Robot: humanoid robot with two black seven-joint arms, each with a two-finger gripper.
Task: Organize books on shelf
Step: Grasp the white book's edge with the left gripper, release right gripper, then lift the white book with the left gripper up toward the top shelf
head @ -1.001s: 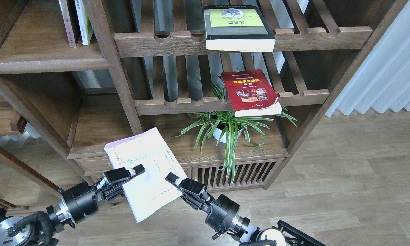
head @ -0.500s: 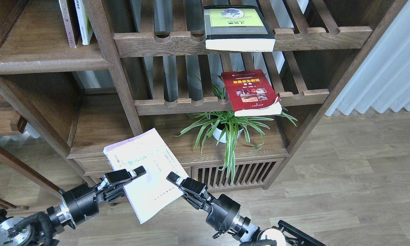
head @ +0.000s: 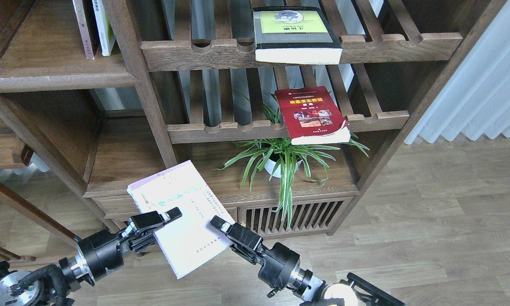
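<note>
Before the dark-brown bookcase, I am holding the pale lavender-white book (head: 182, 221) low with left fingers (head: 159, 221) clamped on its edge, right fingers (head: 223, 225) opening to let go of it, aiming to stand it on the solid shelf (head: 50, 63).

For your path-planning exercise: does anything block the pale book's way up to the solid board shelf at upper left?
Nothing visible does. The thin pale lavender-white paperback, held in the left gripper, has open air up to the solid dark-brown wooden board shelf. Two upright books occupy its right end only.
</note>
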